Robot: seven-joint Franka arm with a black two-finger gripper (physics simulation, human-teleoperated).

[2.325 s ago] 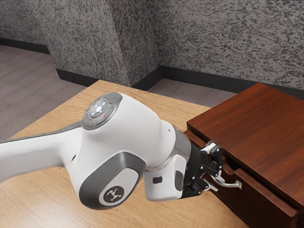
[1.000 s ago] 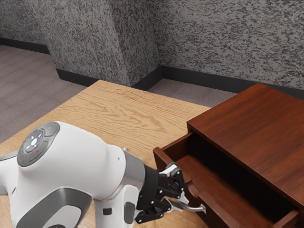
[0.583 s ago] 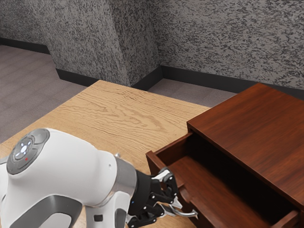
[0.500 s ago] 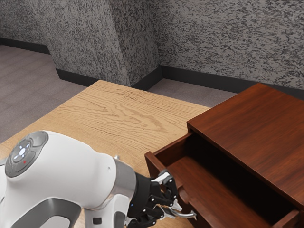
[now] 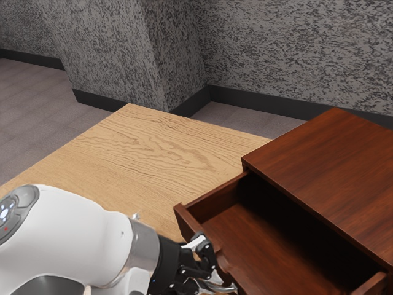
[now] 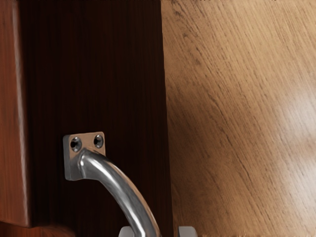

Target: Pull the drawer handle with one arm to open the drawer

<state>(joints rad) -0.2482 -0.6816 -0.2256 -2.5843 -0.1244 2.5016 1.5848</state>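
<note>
At the exterior view's lower edge, the arm's black fingers (image 5: 198, 272) are closed on the silver handle (image 5: 222, 286), pinching it from two sides. The wrist view shows the curved handle (image 6: 118, 190) running from its screwed mounting plate (image 6: 84, 148) on the dark drawer front (image 6: 98, 74) down toward the hand, with a pale fingertip (image 6: 127, 231) just beside it. The drawer (image 5: 209, 196) stands well out of the brown cabinet (image 5: 325, 166), its bare floor exposed, and juts over the wooden counter (image 5: 141, 153), so the opening looks largely done. The risks now come from pulling on. If the drawer has no stop, more travel could draw it off its runners and tip the front down onto the counter. A pull that drifts sideways from the line of the drawer could wedge it against the cabinet walls, and the load might then drag the whole cabinet across the counter instead. The handle is smooth and rounded, and the grip sits on its curve, so a sharp tug or a twist of the wrist could let it slide through the pads.
</note>
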